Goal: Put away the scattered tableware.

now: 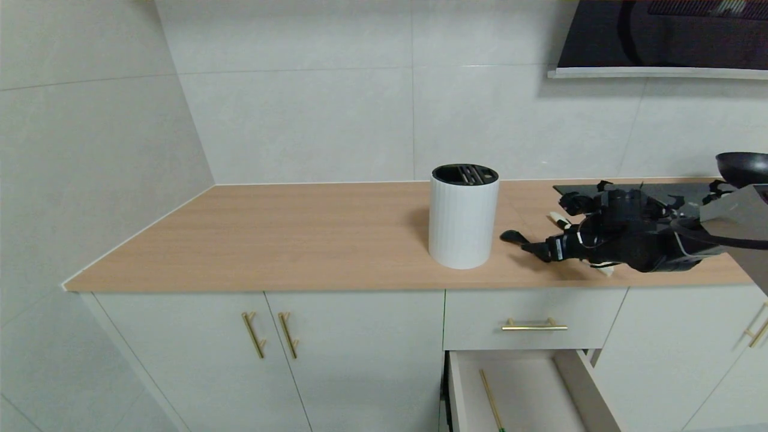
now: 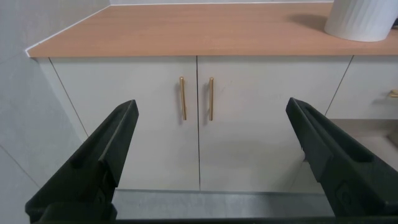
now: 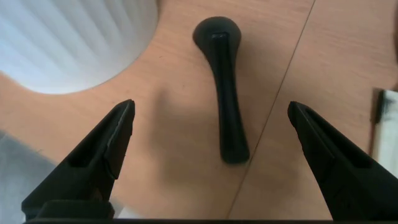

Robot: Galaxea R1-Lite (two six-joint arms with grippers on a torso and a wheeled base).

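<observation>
The right arm (image 1: 636,240) ends in a bulky matte-black wrist block. Loose black cables (image 1: 690,231) loop around it, with small tie ends sticking up on top. A thin whitish band rings the block where it narrows toward the right gripper (image 1: 536,248). Behind the wrist, at the far right, sits an angular grey link (image 1: 735,213). The right gripper and the left gripper (image 2: 211,107) look alike. Each has two matte-black, wedge-shaped fingers (image 2: 102,162) that taper to narrow tips, with a stepped ridge along the inner edge.
</observation>
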